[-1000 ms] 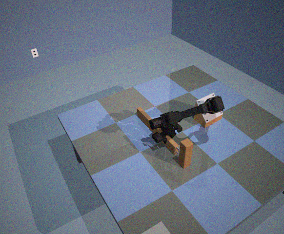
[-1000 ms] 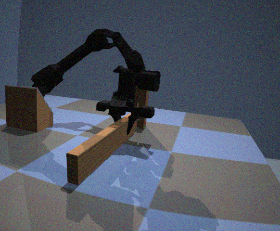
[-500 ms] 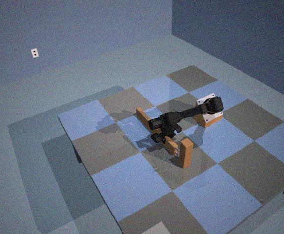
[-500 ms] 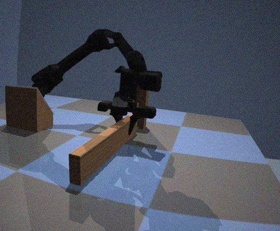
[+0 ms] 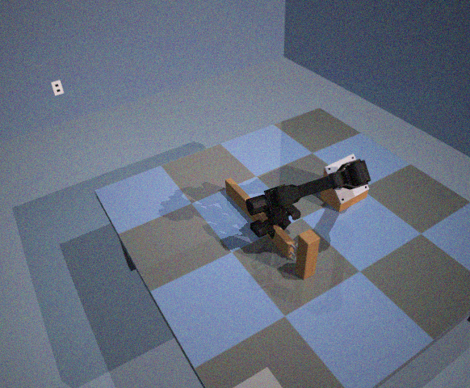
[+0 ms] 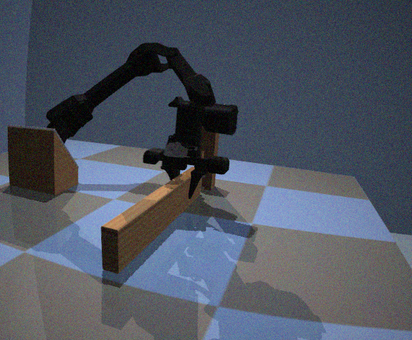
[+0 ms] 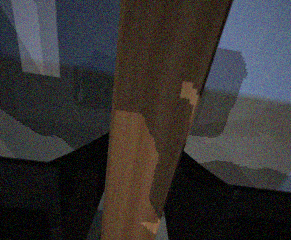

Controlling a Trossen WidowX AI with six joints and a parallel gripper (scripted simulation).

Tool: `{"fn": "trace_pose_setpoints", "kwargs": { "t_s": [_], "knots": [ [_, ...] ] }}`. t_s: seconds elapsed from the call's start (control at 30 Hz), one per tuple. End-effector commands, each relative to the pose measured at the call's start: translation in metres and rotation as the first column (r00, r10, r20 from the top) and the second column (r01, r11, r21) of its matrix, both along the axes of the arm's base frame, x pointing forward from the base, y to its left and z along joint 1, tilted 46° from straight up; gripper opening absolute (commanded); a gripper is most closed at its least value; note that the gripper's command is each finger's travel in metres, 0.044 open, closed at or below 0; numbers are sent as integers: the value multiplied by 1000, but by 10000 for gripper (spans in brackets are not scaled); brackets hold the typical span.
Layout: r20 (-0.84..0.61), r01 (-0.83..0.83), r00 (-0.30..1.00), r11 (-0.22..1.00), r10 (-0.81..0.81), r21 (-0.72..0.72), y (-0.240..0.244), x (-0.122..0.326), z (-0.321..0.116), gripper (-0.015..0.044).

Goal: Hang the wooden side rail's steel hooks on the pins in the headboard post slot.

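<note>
The wooden side rail (image 5: 237, 195) (image 6: 151, 209) (image 7: 157, 60) runs long and narrow across the table, on its narrow edge. My gripper (image 6: 182, 187) (image 7: 139, 137) is shut on the rail, its fingers on either side, nearer the post end. The rail's far end seems to be slightly above the table, with a thin gap under it in the exterior view. The headboard post (image 5: 307, 258) (image 6: 210, 144) stands upright. The steel hooks (image 5: 291, 249) at the rail's other end show just beside the post's near side; whether their tips touch it I cannot tell. The slot and pins are hidden.
The arm's wooden base block (image 5: 341, 205) (image 6: 32, 161) with its white plate (image 5: 354, 194) stands on the checkered table (image 5: 223, 305) (image 6: 323, 267), to one side of the rail. The arm reaches over from it. A white panel (image 5: 57, 87) is on the wall.
</note>
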State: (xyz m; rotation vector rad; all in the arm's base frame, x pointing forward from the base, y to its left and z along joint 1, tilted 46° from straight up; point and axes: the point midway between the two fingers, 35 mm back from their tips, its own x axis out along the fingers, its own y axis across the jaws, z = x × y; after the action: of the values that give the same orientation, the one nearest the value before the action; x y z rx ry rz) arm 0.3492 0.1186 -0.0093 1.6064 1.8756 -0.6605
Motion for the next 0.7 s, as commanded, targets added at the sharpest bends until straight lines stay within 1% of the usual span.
{"fn": "trace_pose_setpoints", "kwargs": {
  "t_s": [0.0, 0.67],
  "knots": [
    [18, -10, 1000, 1000, 10, 3, -1, 1, 1, 0],
    [18, -10, 1000, 1000, 10, 3, -3, 1, 3, 0]
  ]
}}
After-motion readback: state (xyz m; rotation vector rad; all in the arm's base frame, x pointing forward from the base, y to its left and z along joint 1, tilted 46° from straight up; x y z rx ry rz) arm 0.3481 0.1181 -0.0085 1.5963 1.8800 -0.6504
